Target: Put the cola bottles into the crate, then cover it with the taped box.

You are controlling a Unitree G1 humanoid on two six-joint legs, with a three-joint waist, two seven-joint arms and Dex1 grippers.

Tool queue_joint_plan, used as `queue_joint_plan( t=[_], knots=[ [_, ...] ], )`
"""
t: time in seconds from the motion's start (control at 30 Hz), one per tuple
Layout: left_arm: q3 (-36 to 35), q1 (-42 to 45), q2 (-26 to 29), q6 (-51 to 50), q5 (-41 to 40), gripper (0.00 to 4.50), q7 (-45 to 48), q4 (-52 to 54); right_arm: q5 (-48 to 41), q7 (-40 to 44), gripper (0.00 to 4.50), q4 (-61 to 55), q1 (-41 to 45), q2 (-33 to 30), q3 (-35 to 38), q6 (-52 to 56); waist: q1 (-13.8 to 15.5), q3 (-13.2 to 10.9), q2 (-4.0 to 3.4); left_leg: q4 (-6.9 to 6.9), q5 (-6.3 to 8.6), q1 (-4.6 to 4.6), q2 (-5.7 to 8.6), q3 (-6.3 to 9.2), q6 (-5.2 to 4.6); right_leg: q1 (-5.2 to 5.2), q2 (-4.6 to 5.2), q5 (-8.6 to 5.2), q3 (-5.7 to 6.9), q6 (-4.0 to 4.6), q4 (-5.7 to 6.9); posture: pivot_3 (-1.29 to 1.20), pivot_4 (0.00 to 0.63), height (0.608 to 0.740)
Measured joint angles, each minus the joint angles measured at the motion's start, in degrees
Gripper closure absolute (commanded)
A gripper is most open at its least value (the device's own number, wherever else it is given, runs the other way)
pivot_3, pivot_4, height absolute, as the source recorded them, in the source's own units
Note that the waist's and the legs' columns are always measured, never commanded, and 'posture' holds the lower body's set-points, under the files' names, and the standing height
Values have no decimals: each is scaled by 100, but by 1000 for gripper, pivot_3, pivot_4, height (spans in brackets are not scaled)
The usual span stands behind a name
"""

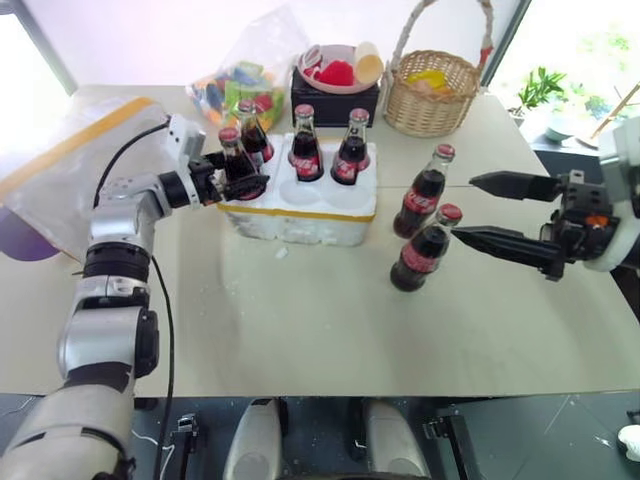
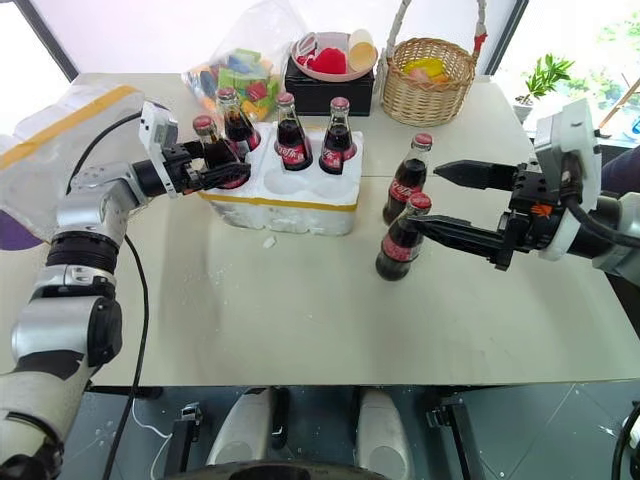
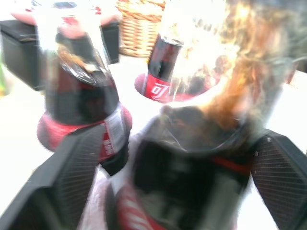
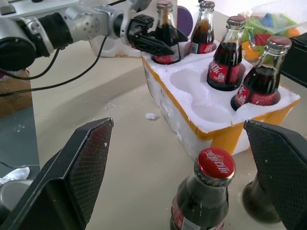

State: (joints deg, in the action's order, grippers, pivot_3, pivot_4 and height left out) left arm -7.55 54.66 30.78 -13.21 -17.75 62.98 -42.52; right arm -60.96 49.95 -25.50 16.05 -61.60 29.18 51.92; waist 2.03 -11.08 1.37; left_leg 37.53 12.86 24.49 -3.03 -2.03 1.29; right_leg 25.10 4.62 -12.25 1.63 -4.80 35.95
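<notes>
Left eye view: the crate (image 1: 300, 205) sits on the counter (image 1: 300, 320), and every position below is given relative to it. Four cola bottles stand upright in its wells: two in the far wells toward the robot's right (image 1: 305, 145) (image 1: 351, 148), one in the far well on the robot's left (image 1: 251, 130), and one in the near well on that same side (image 1: 236, 160). The two remaining near wells hold nothing.

The left gripper (image 1: 238, 180) is at the crate's left end, its fingers spread to either side of the near-left bottle. From the left wrist view the fingers stand beside the glass; whether they press on it cannot be told.

Two more cola bottles stand on the counter just to the right of the crate (image 1: 424, 190) (image 1: 422, 248), apart from it.

The right gripper (image 1: 462, 208) is further right of those two, fingers wide apart and holding nothing, with the nearer bottle's cap at its lower fingertip.

The taped box (image 1: 60, 175) lies to the left of the crate, beyond the left arm.
</notes>
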Motion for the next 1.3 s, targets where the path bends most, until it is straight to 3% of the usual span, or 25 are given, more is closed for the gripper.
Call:
queue_joint_plan(
  t=[0.13, 0.27, 0.43, 0.53, 0.63, 0.8, 1.2, 1.3],
  knots=[
    [-274, -194, 200, -676, -458, 28, -83, 929, 63, 42, 0, 49, -712, -2, 606, 69, 16, 0, 0, 7, 0, 1, 0, 5, 0, -7, 0, -1, 1, -1, 0, 0, 150, 740],
    [-566, -560, 834, -1856, -1210, 28, 117, 2238, 196, 47, 0, -244, -1821, 354, 1216, 117, -11, 1, -1, 6, 0, -9, 0, 9, 0, -10, -2, -5, 1, -8, 12, 0, 150, 740],
    [-743, -1202, 1688, -3043, -2129, 28, 524, 3879, 407, -392, 0, -736, -2514, 1069, 1163, -34, -112, 4, -5, 8, 1, -27, 0, 14, 1, -29, -1, -24, 1, 14, 8, 0, 150, 740],
    [-675, -1901, 2019, -3250, -2357, 28, 780, 4826, 626, -788, 0, -838, -2551, 1582, 779, -246, -138, 6, -3, 6, 2, -39, 0, 15, 2, -42, 0, -27, 0, 16, 1, 0, 150, 740],
    [-289, -2504, 1847, -3216, -2357, 28, 728, 5572, 1010, -1303, 0, -779, -2373, 2205, 59, -495, -135, 6, -7, 5, 2, -46, 1, 16, 2, -48, 1, -29, 0, 21, -2, 0, 150, 740],
    [39, -2675, 1306, -3062, -2269, 28, 225, 5740, 1624, -1360, 0, -610, -2060, 2343, -879, -994, -134, 6, -6, 10, 2, -36, 3, 19, 1, -47, 0, -29, 2, 19, -6, 0, 150, 740],
    [268, -2696, 1132, -2957, -2223, 28, 22, 5791, 2273, -1299, 0, 691, -759, 2735, -1948, -1420, -133, 5, -7, 8, 2, -37, 3, 20, 0, -45, -2, -30, 2, 18, -3, 0, 150, 740],
    [268, -2697, 1132, -2957, -2227, 0, -8, 5837, 2434, -1333, 1296, 887, -590, 2857, -2029, -1490, -131, 5, -7, 9, 2, -34, 4, 20, 0, -45, -1, -30, 2, 17, -4, 0, 150, 740]
  ],
)
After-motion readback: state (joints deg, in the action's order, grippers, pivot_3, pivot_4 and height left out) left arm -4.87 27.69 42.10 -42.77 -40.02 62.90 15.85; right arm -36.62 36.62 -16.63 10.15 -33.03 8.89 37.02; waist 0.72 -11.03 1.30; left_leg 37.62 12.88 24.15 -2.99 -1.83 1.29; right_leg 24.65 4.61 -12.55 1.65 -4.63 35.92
